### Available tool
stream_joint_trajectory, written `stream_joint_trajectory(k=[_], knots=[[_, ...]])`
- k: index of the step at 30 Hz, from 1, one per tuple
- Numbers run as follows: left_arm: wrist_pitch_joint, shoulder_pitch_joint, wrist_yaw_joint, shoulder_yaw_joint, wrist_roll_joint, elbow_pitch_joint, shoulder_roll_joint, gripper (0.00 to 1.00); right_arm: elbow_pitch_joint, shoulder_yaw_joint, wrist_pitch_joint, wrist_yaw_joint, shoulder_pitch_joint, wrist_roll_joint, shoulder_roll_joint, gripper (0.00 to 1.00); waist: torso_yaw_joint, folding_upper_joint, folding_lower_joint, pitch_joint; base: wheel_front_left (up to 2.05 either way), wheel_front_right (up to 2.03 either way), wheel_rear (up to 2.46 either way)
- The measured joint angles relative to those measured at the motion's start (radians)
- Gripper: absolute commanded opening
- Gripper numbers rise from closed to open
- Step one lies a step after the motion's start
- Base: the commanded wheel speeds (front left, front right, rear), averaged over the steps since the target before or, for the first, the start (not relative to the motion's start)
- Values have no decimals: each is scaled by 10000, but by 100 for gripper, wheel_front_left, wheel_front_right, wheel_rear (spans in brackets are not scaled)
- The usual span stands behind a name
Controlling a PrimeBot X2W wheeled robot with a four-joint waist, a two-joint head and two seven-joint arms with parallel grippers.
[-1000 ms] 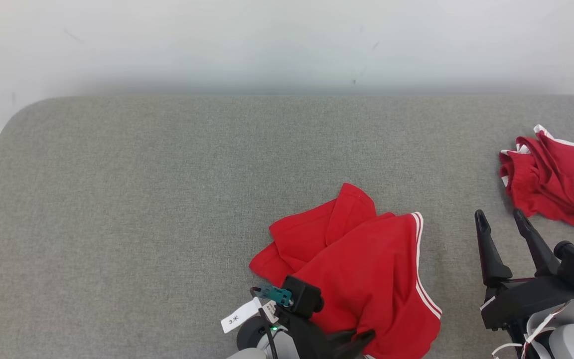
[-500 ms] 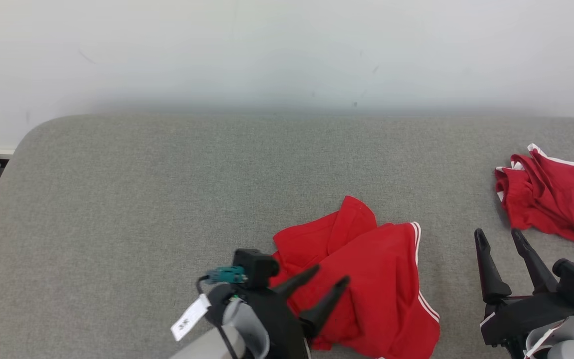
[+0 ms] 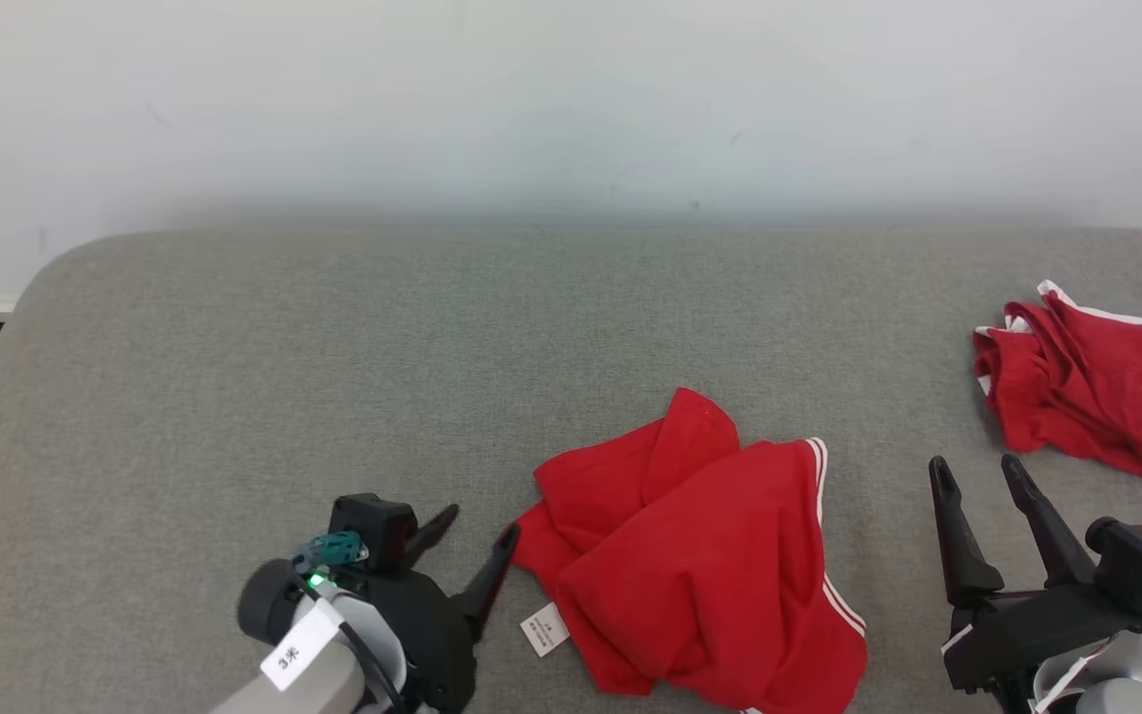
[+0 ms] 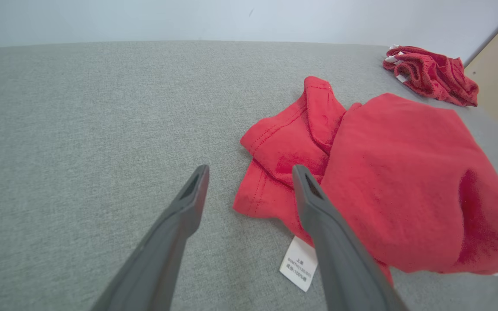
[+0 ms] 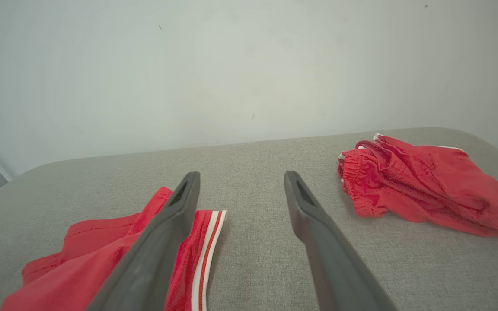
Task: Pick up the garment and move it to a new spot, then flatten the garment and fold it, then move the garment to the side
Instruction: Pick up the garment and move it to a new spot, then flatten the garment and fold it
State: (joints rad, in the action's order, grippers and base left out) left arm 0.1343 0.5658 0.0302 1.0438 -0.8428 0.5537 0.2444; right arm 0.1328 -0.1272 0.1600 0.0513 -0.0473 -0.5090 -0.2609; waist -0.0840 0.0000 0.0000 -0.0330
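Note:
A crumpled red garment (image 3: 700, 565) with white side stripes lies on the grey cloth-covered table (image 3: 284, 357), near its front middle. A white label (image 3: 544, 629) pokes out at its left edge. My left gripper (image 3: 480, 526) stands open and empty just left of the garment, not touching it. The left wrist view has that garment (image 4: 383, 181) and label (image 4: 299, 263) beside the open left gripper (image 4: 251, 169). My right gripper (image 3: 974, 466) is open and empty to the garment's right. In the right wrist view the garment (image 5: 102, 255) lies left of the open right gripper (image 5: 241, 175).
Another red garment (image 3: 1086, 387) with white trim lies bunched at the table's far right, seen also as a red heap (image 4: 432, 75) and a red pile (image 5: 422, 190). A pale wall (image 3: 571, 99) stands behind the table, whose left corner is rounded.
My left gripper opened, let go of the garment and drew back to the left of it. The garment settled with its label showing. The right arm held still; the camera shifted a little.

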Motion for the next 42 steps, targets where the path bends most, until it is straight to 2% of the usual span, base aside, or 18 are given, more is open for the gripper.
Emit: stream_joint_trajectory(k=[1,11,22,23,24,30,33,37,42], knots=[[-33,137,56,171,215,307,173,100,0,-21,-2,0,-11,0,15,100,81,0,0,-33,0,0,0],[-405,698,-314,393,240,1501,25,100,-56,-73,-4,0,-59,2,15,100,554,1,0,-298,0,0,0],[-825,805,-782,504,54,2867,-479,100,-86,-65,0,0,-256,4,13,100,1087,1,3,-763,0,0,0],[-825,820,-844,474,27,2957,-522,20,-82,-52,4,0,-255,4,13,100,1115,1,2,-794,0,0,0],[-825,852,-849,466,21,3035,-539,0,-81,-31,29,0,-255,4,13,100,1135,1,2,-821,0,0,0],[-792,1214,-1020,339,-42,3367,-803,0,-52,104,90,15,-236,4,-17,100,1052,1,2,-848,0,0,0],[-479,1474,-1018,79,-58,3469,-750,0,-31,90,134,17,-236,4,-10,100,950,2,3,-799,0,0,0],[148,1836,-876,-512,-173,3567,-209,0,29,86,169,17,-229,4,15,100,827,1,2,-690,0,0,0],[880,1859,-416,-959,-234,3624,571,0,209,130,224,17,-174,2,17,100,634,1,2,-506,0,0,0]])
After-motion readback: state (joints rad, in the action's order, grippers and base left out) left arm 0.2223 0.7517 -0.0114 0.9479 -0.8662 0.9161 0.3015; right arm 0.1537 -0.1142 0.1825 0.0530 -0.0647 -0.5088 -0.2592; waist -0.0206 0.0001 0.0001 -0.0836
